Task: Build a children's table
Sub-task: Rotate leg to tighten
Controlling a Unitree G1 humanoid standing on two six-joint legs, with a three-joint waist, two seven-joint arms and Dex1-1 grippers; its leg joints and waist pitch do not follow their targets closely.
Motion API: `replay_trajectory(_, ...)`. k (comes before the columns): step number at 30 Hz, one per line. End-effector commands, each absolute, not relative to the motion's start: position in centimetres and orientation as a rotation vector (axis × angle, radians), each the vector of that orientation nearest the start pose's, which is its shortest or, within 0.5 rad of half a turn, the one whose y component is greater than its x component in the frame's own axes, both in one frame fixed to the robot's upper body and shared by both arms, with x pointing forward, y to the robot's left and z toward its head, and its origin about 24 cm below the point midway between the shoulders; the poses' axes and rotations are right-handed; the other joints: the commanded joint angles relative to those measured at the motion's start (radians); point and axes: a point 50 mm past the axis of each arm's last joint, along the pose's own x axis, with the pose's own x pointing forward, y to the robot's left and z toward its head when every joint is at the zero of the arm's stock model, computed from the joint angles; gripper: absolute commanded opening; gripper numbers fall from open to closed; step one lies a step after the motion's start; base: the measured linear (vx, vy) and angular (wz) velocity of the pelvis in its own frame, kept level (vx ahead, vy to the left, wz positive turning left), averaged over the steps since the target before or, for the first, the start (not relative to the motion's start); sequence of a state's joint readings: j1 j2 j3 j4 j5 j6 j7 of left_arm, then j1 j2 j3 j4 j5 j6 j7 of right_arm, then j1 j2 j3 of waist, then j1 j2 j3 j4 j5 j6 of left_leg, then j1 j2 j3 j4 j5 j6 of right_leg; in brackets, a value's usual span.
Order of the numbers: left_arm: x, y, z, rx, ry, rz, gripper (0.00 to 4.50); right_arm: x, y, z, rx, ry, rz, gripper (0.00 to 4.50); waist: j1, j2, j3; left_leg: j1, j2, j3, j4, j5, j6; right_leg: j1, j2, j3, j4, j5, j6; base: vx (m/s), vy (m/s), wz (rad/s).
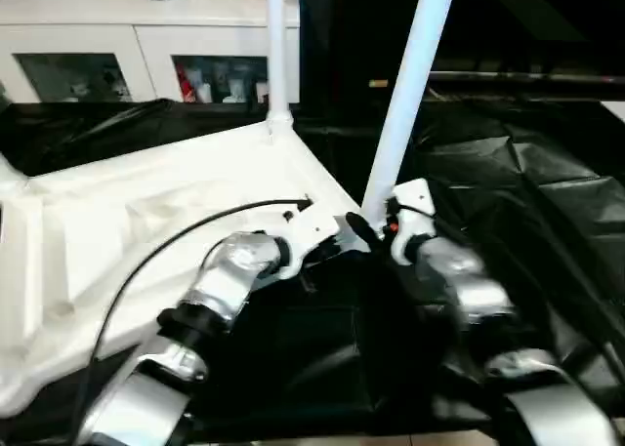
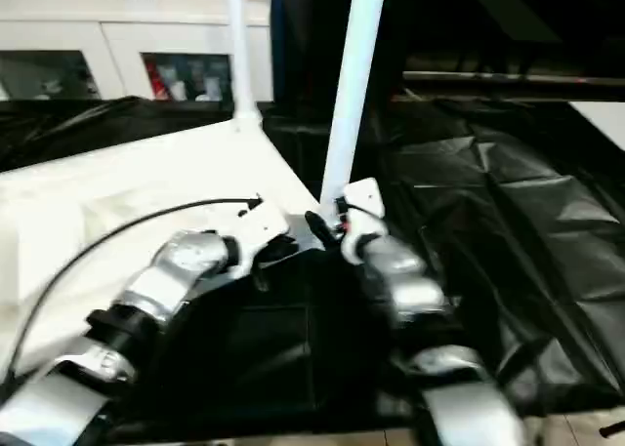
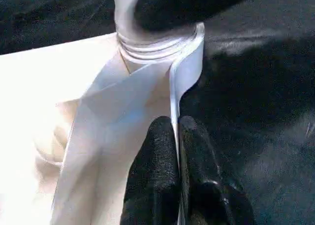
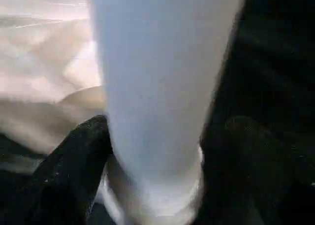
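Dim, softly blurred scene; glare bleaches the tabletop (image 1: 146, 222), black sheeting (image 1: 527, 192) gleams faintly.

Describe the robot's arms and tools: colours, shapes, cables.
Both forearms are rounded silver shells: the left arm, the right arm. Each has black joint bands and a white wrist block. A thin black cable loops over the left arm to its wrist. Near the right wrist sits a small red-orange mark. The left tool and the right tool each have two black, matte, rounded fingers.
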State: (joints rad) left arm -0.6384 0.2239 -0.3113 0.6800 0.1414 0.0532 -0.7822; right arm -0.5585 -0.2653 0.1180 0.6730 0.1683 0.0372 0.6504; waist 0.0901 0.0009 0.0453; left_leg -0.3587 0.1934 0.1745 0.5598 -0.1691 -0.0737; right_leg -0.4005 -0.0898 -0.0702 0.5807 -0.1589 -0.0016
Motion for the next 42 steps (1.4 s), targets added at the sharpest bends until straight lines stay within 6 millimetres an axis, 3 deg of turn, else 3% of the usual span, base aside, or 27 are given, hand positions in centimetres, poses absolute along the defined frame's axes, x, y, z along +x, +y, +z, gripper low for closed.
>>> replay_trajectory(1, 32.7, 11.0, 3.1, 0.524, 0.399, -1.068, 0.00, 32.6, -14.2, 4.8, -0.115, 0.245, 0.896, 4.00, 0.006, -0.006, -0.062, -0.004, 0.028, -0.004, -0.058, -0.258, 0.059, 0.052, -0.050, 0.036, -0.067, -0.259, -0.178, 0.000, 0.000, 0.00)
replay_trajectory(5, 31.9, 11.2, 3.7, 0.519, 0.357, -1.202, 0.00, 31.4, -14.9, 5.0, -0.117, 0.267, 1.013, 4.00, 0.006, -0.003, -0.067, -0.006, 0.034, -0.006, -0.055, -0.215, 0.072, 0.053, -0.052, 0.036, -0.058, -0.206, -0.211, 0.000, 0.000, 0.00)
replay_trajectory(7, 30.6, 11.6, 4.1, 0.515, 0.358, -1.366, 0.00, 30.6, -15.4, 5.1, -0.131, 0.285, 1.077, 4.00, 0.010, 0.002, -0.069, -0.004, 0.038, -0.003, -0.052, -0.186, 0.078, 0.052, -0.051, 0.037, -0.046, -0.142, -0.242, 0.000, 0.000, 0.00)
replay_trajectory(10, 29.9, 11.7, 4.5, 0.483, 0.363, -1.431, 0.00, 30.5, -15.4, 5.2, -0.160, 0.287, 1.088, 4.00, 0.011, 0.006, -0.066, 0.003, 0.038, 0.002, -0.051, -0.213, 0.072, 0.044, -0.048, 0.037, -0.046, -0.134, -0.266, 0.000, 0.000, 0.00)
replay_trajectory(17, 29.6, 11.8, 4.6, 0.493, 0.359, -1.458, 0.00, 29.9, -15.1, 4.7, -0.204, 0.333, 1.155, 4.00, 0.016, 0.004, -0.061, 0.004, 0.037, 0.001, -0.058, -0.269, 0.040, 0.044, -0.052, 0.040, -0.056, -0.242, -0.224, 0.000, 0.000, 0.00)
replay_trajectory(22, 29.5, 12.0, 4.7, 0.490, 0.361, -1.464, 0.00, 29.7, -15.0, 4.5, -0.200, 0.346, 1.167, 4.00, 0.022, -0.002, -0.063, 0.002, 0.038, 0.000, -0.056, -0.236, 0.042, 0.046, -0.054, 0.041, -0.053, -0.226, -0.216, 0.000, 0.000, 0.00)
replay_trajectory(33, 29.4, 12.2, 4.7, 0.484, 0.365, -1.454, 0.00, 29.7, -14.5, 4.2, -0.194, 0.356, 1.180, 2.90, 0.022, -0.004, -0.064, 0.001, 0.036, 0.001, -0.053, -0.219, 0.049, 0.045, -0.053, 0.040, -0.051, -0.221, -0.216, 0.000, 0.000, 0.00)
replay_trajectory(38, 29.4, 12.3, 4.7, 0.480, 0.370, -1.453, 0.00, 29.8, -14.6, 4.1, -0.183, 0.361, 1.177, 2.77, 0.022, -0.001, -0.064, 0.002, 0.035, 0.000, -0.053, -0.222, 0.046, 0.045, -0.052, 0.040, -0.050, -0.221, -0.216, 0.000, 0.000, 0.00)
replay_trajectory(40, 29.4, 12.2, 4.6, 0.471, 0.372, -1.452, 0.00, 29.8, -14.6, 4.0, -0.176, 0.363, 1.166, 2.76, 0.021, -0.002, -0.065, 0.000, 0.034, 0.001, -0.052, -0.218, 0.047, 0.047, -0.051, 0.040, -0.050, -0.215, -0.216, 0.000, 0.000, 0.00)
replay_trajectory(42, 30.0, 11.9, 4.3, 0.455, 0.376, -1.372, 0.00, 30.8, -15.1, 2.7, -0.223, 0.390, 0.962, 2.76, 0.019, -0.001, -0.064, 0.001, 0.034, 0.001, -0.052, -0.220, 0.044, 0.044, -0.052, 0.040, -0.050, -0.217, -0.219, 0.000, 0.000, 0.00)
